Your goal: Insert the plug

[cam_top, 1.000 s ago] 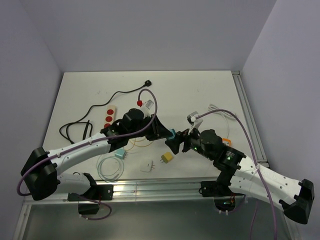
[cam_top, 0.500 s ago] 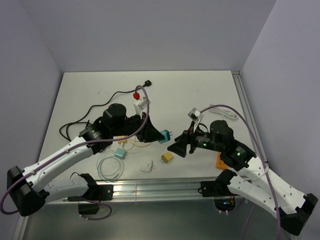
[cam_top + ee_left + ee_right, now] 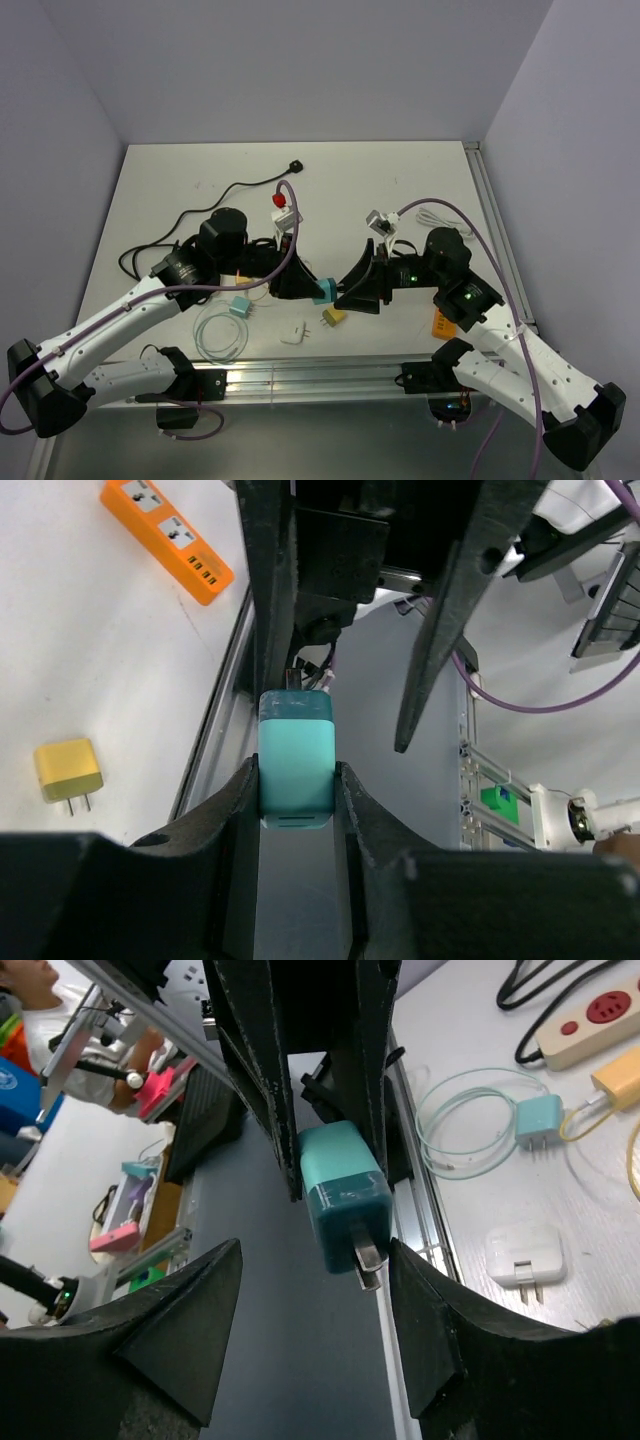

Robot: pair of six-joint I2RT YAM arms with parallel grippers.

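Observation:
A teal plug hangs in the air over the table's near middle, with my left gripper shut on its body. In the left wrist view the plug sits clamped between my left gripper's black fingers, prongs pointing away. My right gripper faces it from the right. In the right wrist view my right gripper stands open, one finger on each side of the plug's prong end; the right finger is very close to the prongs.
An orange power strip lies at the table's near right, partly under the right arm. A white power strip with red sockets, a yellow plug, a white charger, a pale teal charger with coiled cable and a black cord lie around.
Both grippers have turned toward each other. The left gripper has carried the teal plug up and nearer. The right gripper has come up around its prong end and narrowed a little.

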